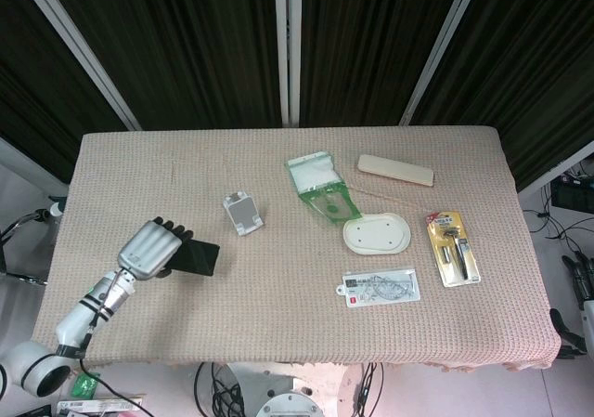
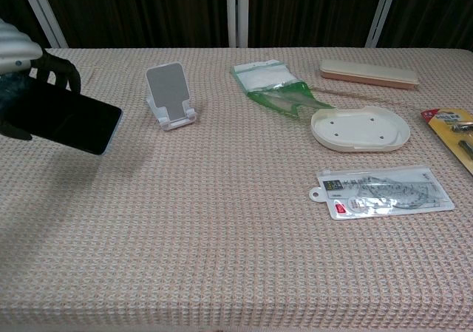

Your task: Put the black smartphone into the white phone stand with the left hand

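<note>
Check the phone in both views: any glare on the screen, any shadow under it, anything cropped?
Chest view: the black smartphone screen is dark with no glare, casts a soft shadow on the table cloth, and the left hand is cropped at the frame edge. Head view: hand and phone both fully in frame, sharp, evenly lit.

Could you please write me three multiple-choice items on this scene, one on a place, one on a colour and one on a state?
1. Where does the white phone stand sit?
A. right of the held phone
B. on the cream tray
C. at the table's right edge

2. What colour is the backing card of the tool pack?
A. blue
B. yellow
C. red

3. What state is the black smartphone in?
A. flat on the cloth
B. in the stand
C. lifted in the left hand

Key: A, chest view shows it to the right; B, card is yellow; C, its shadow falls on the cloth below.
</note>
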Robot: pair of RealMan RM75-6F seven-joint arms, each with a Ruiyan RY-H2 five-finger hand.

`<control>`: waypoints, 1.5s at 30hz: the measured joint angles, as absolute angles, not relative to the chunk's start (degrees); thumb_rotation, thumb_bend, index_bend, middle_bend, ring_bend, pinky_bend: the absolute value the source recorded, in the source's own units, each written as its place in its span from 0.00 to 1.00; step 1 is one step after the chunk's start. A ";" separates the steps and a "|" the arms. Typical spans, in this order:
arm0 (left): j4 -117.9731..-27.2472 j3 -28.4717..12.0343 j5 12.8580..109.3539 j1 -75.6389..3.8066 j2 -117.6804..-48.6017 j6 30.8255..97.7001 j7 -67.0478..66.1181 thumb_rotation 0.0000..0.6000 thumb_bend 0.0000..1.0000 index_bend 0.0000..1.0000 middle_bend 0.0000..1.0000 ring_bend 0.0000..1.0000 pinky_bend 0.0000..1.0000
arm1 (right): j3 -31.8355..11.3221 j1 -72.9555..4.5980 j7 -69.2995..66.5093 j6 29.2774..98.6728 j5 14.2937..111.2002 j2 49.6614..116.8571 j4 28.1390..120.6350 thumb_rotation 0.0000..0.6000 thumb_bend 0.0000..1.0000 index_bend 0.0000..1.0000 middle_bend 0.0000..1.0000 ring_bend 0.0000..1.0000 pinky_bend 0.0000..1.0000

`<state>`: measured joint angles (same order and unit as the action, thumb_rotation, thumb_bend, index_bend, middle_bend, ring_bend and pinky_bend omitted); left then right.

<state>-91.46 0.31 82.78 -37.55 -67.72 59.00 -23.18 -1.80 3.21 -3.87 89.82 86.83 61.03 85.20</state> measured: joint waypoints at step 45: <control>-84.15 -3.01 76.20 -70.26 -71.98 31.10 -57.97 1.00 0.42 0.52 0.55 0.49 0.39 | -2.62 5.63 -7.40 92.65 85.80 61.49 82.18 1.00 0.27 0.00 0.00 0.00 0.00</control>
<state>-84.15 -3.01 76.20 -70.26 -71.98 31.10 -57.97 -2.62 5.63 -7.40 92.65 85.80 61.49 82.18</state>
